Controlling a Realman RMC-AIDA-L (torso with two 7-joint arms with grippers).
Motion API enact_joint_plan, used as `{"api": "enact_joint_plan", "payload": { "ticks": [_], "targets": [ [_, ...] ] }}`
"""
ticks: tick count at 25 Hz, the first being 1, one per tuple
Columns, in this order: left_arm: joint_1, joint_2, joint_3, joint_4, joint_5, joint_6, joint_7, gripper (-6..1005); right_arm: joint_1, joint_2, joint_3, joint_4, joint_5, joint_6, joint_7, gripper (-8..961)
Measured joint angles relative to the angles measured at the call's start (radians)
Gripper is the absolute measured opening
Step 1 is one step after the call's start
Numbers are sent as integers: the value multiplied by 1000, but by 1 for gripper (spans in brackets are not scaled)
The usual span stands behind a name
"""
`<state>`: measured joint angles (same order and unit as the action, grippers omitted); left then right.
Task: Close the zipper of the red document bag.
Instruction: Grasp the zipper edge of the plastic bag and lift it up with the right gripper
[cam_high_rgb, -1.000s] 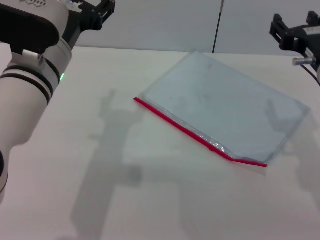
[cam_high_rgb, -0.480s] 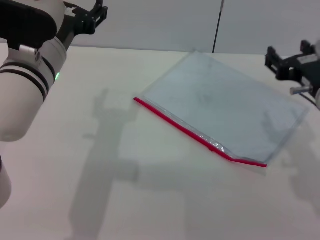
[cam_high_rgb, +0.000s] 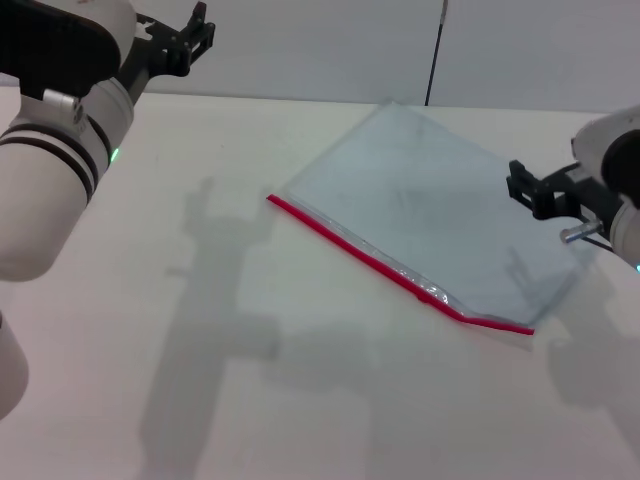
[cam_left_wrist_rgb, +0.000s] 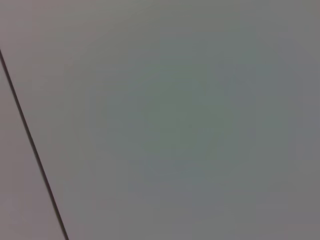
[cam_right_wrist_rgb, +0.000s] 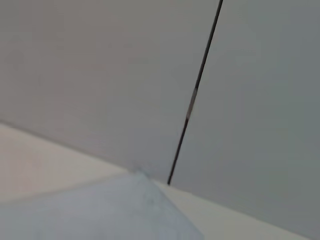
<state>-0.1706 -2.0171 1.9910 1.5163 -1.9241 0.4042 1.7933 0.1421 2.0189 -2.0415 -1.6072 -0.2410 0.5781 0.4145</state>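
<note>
Right gripper (cam_high_rgb: 528, 190) has descended over the bag (cam_high_rgb: 450, 215), fingers apart, empty. Approach step; next, reach the zipper (cam_high_rgb: 395, 272). Left gripper (cam_high_rgb: 190, 40) hangs far left, released.

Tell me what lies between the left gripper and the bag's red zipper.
Nothing: in the head view only bare white table and arm shadows separate the raised left gripper from the zipper edging the red document bag.
</note>
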Motion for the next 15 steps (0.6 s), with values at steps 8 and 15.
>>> {"api": "enact_joint_plan", "payload": {
  "ticks": [8, 15],
  "targets": [
    [-1, 0, -1, -6, -4, -1, 6, 849, 61, 1, -36, 0, 3, 194, -69, 680],
    [-1, 0, -2, -8, -5, -1, 11, 845, 97, 1, -84, -4, 4, 292, -93, 673]
  ]
}}
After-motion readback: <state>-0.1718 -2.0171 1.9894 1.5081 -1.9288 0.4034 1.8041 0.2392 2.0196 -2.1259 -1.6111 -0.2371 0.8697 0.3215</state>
